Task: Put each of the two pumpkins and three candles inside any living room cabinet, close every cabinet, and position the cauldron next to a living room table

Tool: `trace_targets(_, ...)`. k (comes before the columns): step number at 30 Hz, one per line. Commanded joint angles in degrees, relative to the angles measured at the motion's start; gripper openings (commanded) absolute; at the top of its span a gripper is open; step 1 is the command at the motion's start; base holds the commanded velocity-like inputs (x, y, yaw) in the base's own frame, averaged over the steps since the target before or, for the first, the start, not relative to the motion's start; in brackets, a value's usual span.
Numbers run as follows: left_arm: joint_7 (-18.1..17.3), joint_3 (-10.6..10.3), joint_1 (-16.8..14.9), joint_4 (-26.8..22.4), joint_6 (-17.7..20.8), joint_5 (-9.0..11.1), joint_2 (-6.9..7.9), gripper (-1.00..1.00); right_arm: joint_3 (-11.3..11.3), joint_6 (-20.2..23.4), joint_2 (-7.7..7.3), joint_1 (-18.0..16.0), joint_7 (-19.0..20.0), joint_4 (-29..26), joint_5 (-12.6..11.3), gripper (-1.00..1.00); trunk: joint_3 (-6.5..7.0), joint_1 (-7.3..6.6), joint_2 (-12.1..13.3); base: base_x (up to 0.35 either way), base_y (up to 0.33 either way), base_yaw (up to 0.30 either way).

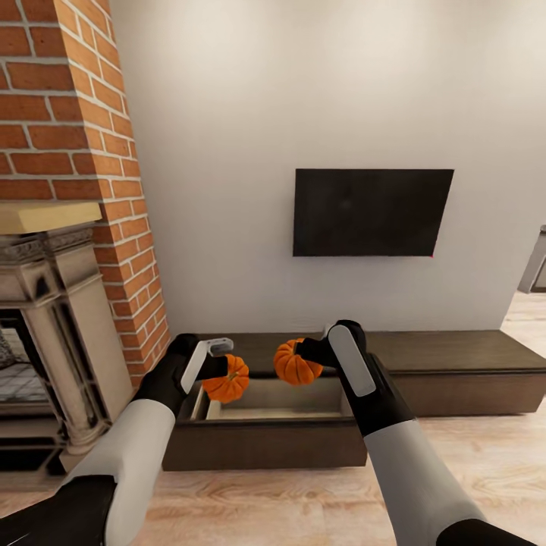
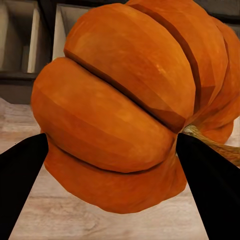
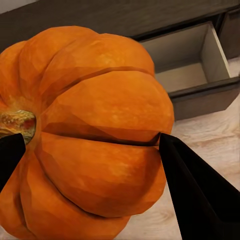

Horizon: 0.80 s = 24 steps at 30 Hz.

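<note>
In front of the cabinet's (image 1: pixel 455 364) open drawer (image 1: pixel 273 402), the left gripper (image 1: pixel 216 364) clamps one pumpkin (image 1: pixel 227 381) and the right gripper (image 1: pixel 311 353) another pumpkin (image 1: pixel 294 364), seemingly still short of the drawer's near edge.

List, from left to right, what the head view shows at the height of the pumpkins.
Fireplace → left gripper → its pumpkin → the other pumpkin → right gripper → closed stretch of the cabinet.
</note>
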Motion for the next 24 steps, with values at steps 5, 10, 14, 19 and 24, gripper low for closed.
trace_targets(5, 0.09, -0.06, 0.0, 0.0, -0.02, 0.02, -0.01, -1.0, -0.01, -0.09, 0.0, 0.0, 0.2, 0.01, -0.09, -1.0, 0.0, 0.0, 0.0, 0.107, -0.021, 0.0)
trace_targets(10, 0.09, 0.0, 0.0, 0.0, -0.05, 0.02, 0.03, -1.0, -0.01, -0.09, 0.0, 0.0, 0.22, 0.01, -0.09, -1.0, 0.0, 0.0, 0.0, 0.114, -0.003, 0.0)
trace_targets(14, 0.11, -0.03, 0.0, 0.0, -0.07, 0.02, 0.01, -1.0, -0.01, -0.03, 0.0, 0.0, 0.29, 0.21, -0.09, -1.0, 0.0, 0.0, 0.0, 0.234, -0.001, 0.0)
trace_targets(19, 0.15, -0.06, 0.0, 0.0, -0.09, 0.02, -0.04, -1.0, -0.01, -0.01, 0.0, 0.0, 0.3, 1.34, -0.04, -1.0, 0.0, 0.0, 0.0, 0.151, 0.0, 0.0)
trace_targets(24, 0.16, -0.06, 0.0, 0.0, -0.16, 0.02, -0.05, -1.0, -0.01, 0.03, 0.0, 0.0, 0.31, 1.97, -0.03, -1.0, 0.0, 0.0, 0.0, 0.164, 0.0, 0.0)
